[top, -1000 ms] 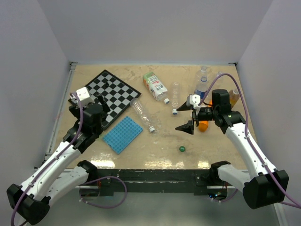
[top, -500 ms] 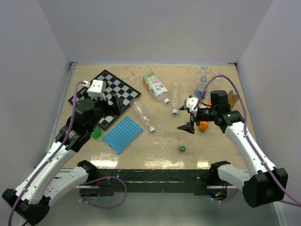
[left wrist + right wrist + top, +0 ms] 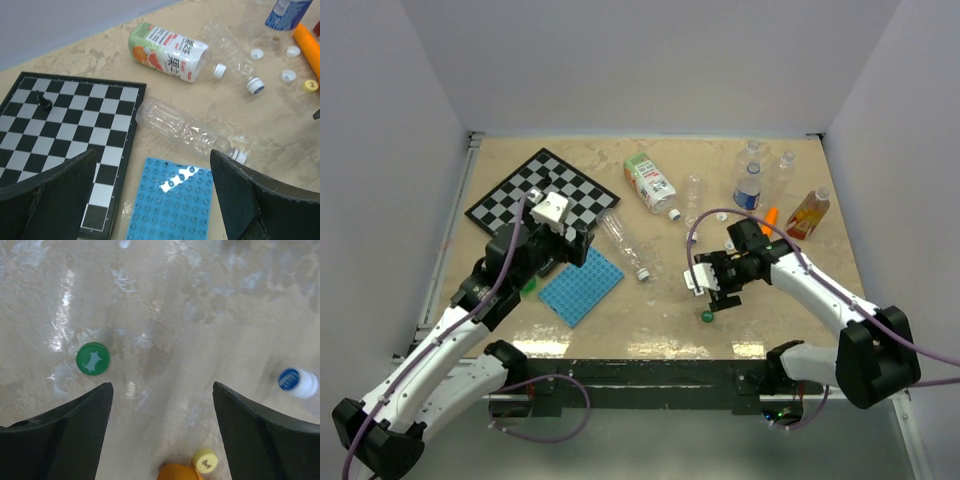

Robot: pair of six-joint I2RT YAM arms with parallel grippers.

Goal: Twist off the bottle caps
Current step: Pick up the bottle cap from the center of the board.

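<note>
A loose green bottle cap [image 3: 93, 358] lies on the table, just ahead and left of my open right gripper [image 3: 161, 386], which holds nothing. From above, that gripper [image 3: 720, 298] hangs just beyond the green cap [image 3: 706, 316]. A clear bottle [image 3: 185, 127] lies on its side with a white cap [image 3: 237, 156]. My open, unloaded left gripper [image 3: 152, 151] hovers just short of it. The labelled bottle [image 3: 170, 52] lies further back, its white cap [image 3: 219, 70] on. Seen from above, my left gripper [image 3: 572, 243] is between the chessboard and the clear bottle [image 3: 625, 243].
A blue studded plate [image 3: 172, 205] and a chessboard [image 3: 60, 125] lie under the left gripper. Loose caps [image 3: 288, 75], a yellow cap [image 3: 205, 460] and an orange toy [image 3: 770, 218] lie mid-right. Bottles [image 3: 748, 185] stand at the back right. A blue-topped bottle neck [image 3: 295, 381] lies right.
My right arm swung toward the near edge, off the orange toy, to hang by the green cap. My left arm moved right, from the chessboard to the blue plate.
</note>
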